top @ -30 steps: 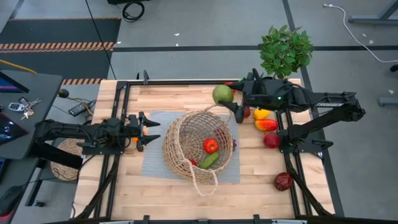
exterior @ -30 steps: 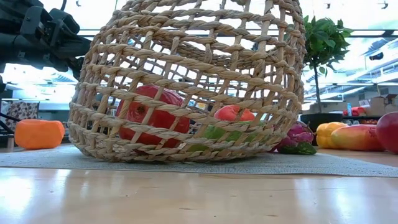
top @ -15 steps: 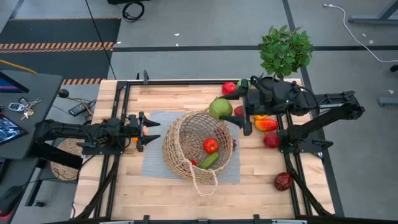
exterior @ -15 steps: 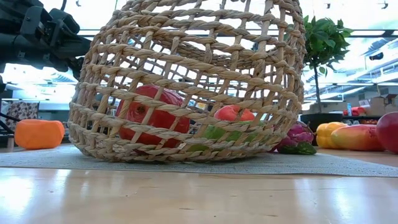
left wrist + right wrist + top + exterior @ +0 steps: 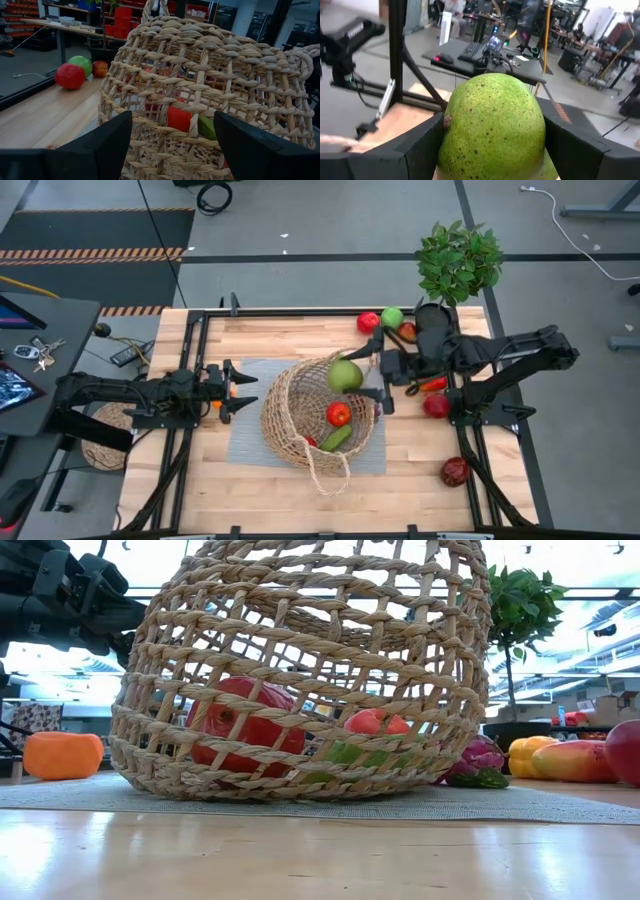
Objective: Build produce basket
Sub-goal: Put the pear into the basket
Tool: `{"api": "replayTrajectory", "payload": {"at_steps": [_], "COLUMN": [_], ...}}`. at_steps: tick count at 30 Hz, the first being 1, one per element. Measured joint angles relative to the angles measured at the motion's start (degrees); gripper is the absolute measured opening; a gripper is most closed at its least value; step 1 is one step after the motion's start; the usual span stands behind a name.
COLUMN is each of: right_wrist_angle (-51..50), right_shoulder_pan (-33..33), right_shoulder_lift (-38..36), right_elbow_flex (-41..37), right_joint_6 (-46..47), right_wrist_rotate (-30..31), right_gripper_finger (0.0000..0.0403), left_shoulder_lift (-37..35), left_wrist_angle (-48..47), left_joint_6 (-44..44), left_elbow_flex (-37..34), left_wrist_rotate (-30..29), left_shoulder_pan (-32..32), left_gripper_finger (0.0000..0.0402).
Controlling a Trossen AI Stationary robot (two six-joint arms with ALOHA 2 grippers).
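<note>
Over the last second my right gripper has swung in from beyond the basket's far right side, and it now hangs above the far part of the rim. One basket is on the table, leaning a little with its mouth still facing up. Of my two arms the right is the one working. The left gripper waits just beside the basket's left wall, jaws apart and empty. My right fingers are clamped on either side of one round green fruit, which sits just inside the rim line, so the hollow lies below it and a little toward the basket's near side. Inside I count a red apple, a long green piece and a red bit against the near wall. Beyond the far right of the basket lie about six loose pieces, some half hidden under my arm, and one orange piece lies to its left.
</note>
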Motion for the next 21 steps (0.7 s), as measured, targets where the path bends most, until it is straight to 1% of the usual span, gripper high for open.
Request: {"api": "replayTrajectory", "payload": {"at_steps": [5, 8, 11, 13, 17, 21], "right_wrist_angle": [-0.49, -1.59, -3.25, -4.09, -4.63, -5.35], "right_shoulder_pan": [0.11, 0.11, 0.11, 0.11, 0.13, 0.13], "right_shoulder_lift": [1.08, 2.06, 2.83, 3.20, 3.19, 3.19], "right_elbow_flex": [0.01, 0.00, 0.00, -0.02, -0.02, -0.02], "right_joint_6": [-7.42, -8.47, -8.68, -8.93, -10.84, -11.55], "right_wrist_rotate": [0.99, 4.12, 5.73, 5.77, 3.86, 4.23], "right_gripper_finger": [0.0320, 0.0320, 0.0320, 0.0320, 0.0320, 0.0320], "left_shoulder_lift": [0.02, 0.02, -0.02, 0.02, 0.00, 0.00], "left_wrist_angle": [-0.01, -0.11, -0.03, -0.05, -0.01, -0.01], "left_joint_6": [-0.01, 0.01, 0.02, -0.01, -0.01, 0.00], "left_elbow_flex": [0.00, 0.00, 0.00, 0.00, -0.02, 0.00], "left_wrist_rotate": [0.00, 0.00, 0.00, -0.01, -0.02, 0.00], "left_shoulder_pan": [-0.01, 0.01, -0.01, 0.01, -0.01, 0.00], "left_gripper_finger": [0.0286, 0.0286, 0.0286, 0.0286, 0.0286, 0.0286]}}
